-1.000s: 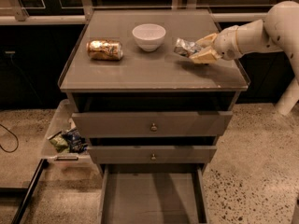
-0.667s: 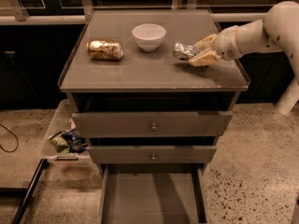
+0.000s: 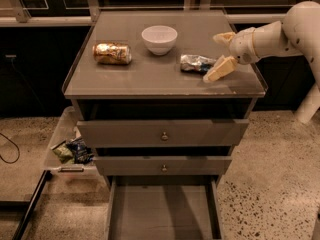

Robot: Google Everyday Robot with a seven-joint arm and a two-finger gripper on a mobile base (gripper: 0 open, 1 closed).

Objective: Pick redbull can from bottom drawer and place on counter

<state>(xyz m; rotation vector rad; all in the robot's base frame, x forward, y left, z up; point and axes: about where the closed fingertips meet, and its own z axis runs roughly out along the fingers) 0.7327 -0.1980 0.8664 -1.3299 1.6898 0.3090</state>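
Note:
The redbull can [image 3: 196, 63], slim and silver-blue, lies on its side on the counter [image 3: 150, 81], right of centre. My gripper [image 3: 213, 57] is just to the right of it, above the counter's right part, open and holding nothing. One finger [image 3: 223, 36] points up and back; the other finger [image 3: 219, 69] reaches down close to the can's right end. The bottom drawer [image 3: 162, 209] is pulled out below, and its flat floor is bare.
A white bowl [image 3: 159, 38] stands at the back middle of the counter. A fatter gold can [image 3: 112, 53] lies on its side at the left. Two knobbed drawers [image 3: 162, 134] stick out slightly. A clear bin with snack bags [image 3: 70, 149] sits on the floor left of the cabinet.
My gripper held the can over the counter's right side before. Now the fingers have spread, and the can lies free on the counter.

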